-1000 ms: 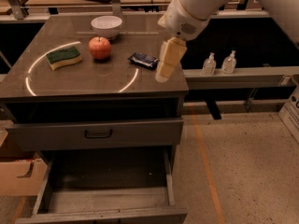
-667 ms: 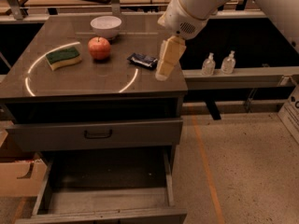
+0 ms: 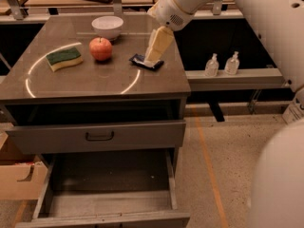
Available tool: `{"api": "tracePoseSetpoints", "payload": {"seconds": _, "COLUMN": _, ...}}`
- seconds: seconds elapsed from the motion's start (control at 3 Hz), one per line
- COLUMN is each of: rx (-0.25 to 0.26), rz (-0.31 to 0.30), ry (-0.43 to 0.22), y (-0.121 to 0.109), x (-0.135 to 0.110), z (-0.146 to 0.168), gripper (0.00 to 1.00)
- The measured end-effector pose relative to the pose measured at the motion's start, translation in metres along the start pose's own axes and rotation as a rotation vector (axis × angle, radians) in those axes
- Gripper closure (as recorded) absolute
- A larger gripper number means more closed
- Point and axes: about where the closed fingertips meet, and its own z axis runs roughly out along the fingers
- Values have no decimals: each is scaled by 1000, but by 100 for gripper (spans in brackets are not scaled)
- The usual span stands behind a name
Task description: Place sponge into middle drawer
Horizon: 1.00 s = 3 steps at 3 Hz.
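Observation:
The sponge point(image 3: 64, 58), pale yellow with a dark green top, lies on the left of the cabinet top point(image 3: 95, 82). My gripper point(image 3: 158, 46) hangs over the right part of the top, high above the dark snack packet point(image 3: 146, 62), well to the right of the sponge and holding nothing that I can see. The middle drawer point(image 3: 109, 198) stands pulled out low at the front, with a bare grey floor and nothing in it.
A red apple point(image 3: 100, 49) sits right of the sponge, with a white bowl point(image 3: 107, 26) behind it. A grey drawer with a black handle point(image 3: 99, 136) sits above the open one. Two small bottles point(image 3: 222, 64) stand on a shelf to the right. A cardboard box point(image 3: 16, 179) sits at the lower left.
My gripper has moved a little left and toward the back, from the right edge of the packet to over it. The sponge, apple and drawers have not moved.

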Motion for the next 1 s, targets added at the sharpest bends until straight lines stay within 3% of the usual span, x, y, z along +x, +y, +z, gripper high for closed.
{"api": "tracePoseSetpoints", "payload": {"seconds": 0.67, "rx": -117, "rz": -26, "ry": -135, "y": -32, "x": -40, "z": 52, "gripper": 0}}
{"api": "tracePoseSetpoints", "payload": {"seconds": 1.0, "rx": -127, "rz": -44, "ry": -197, "y": -38, "x": -71, "z": 76, "gripper": 0}}
